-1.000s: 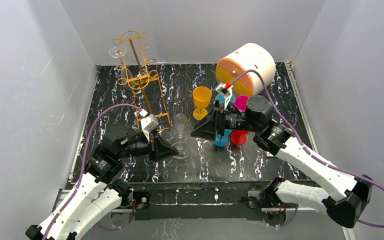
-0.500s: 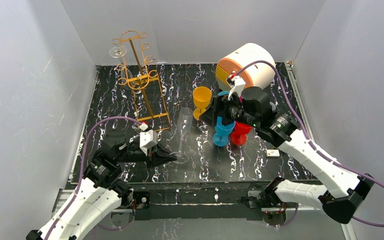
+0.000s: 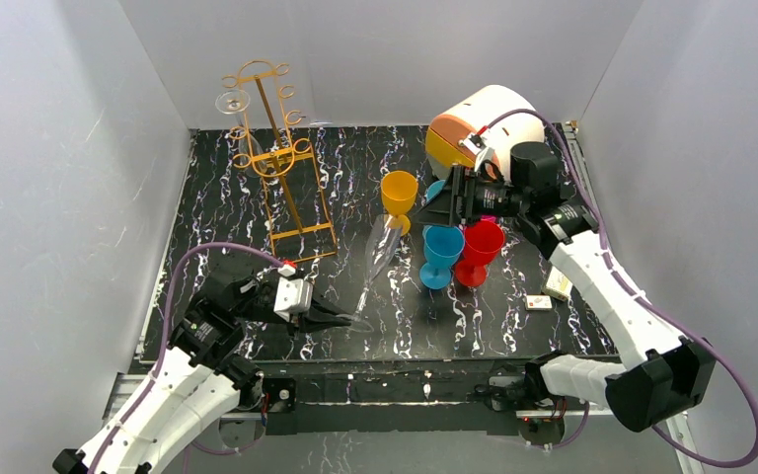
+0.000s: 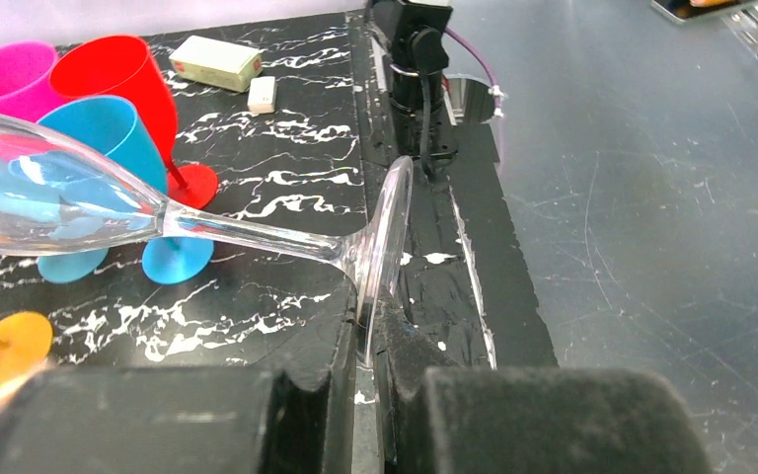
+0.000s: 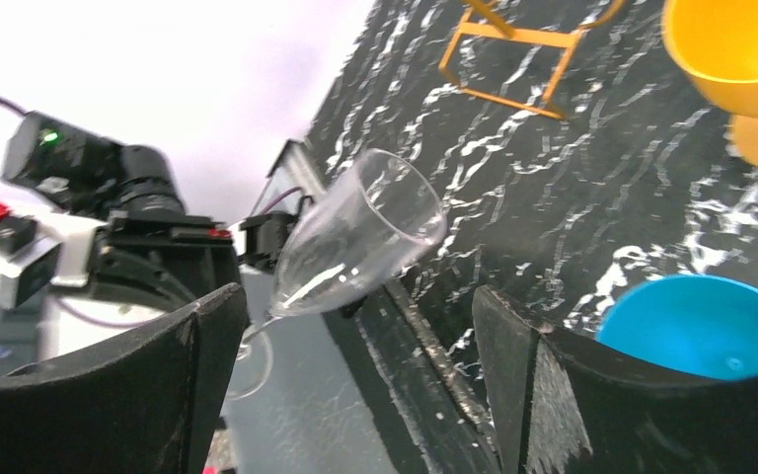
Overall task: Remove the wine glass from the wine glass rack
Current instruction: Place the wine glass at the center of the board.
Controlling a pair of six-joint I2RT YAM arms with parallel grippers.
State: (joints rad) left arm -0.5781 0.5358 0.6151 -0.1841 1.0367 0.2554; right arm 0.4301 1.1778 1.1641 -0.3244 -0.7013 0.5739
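Pincer on my left arm, low near the table's front edge and well apart from the wine glass rack at back left, pinches the foot of the clear wine glass, which leans steeply toward the yellow goblet. By my reading the glass is off the rack; passing it to my right pincer comes next. My right arm reaches high over the goblets, its pincer spread wide and empty.

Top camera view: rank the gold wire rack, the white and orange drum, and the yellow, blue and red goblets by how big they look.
1. Gold-orange wire wine glass rack, which spans the most of the view.
2. White and orange drum.
3. Yellow plastic goblet, blue plastic goblet and red plastic goblet: these look about alike, so they are not ranked.
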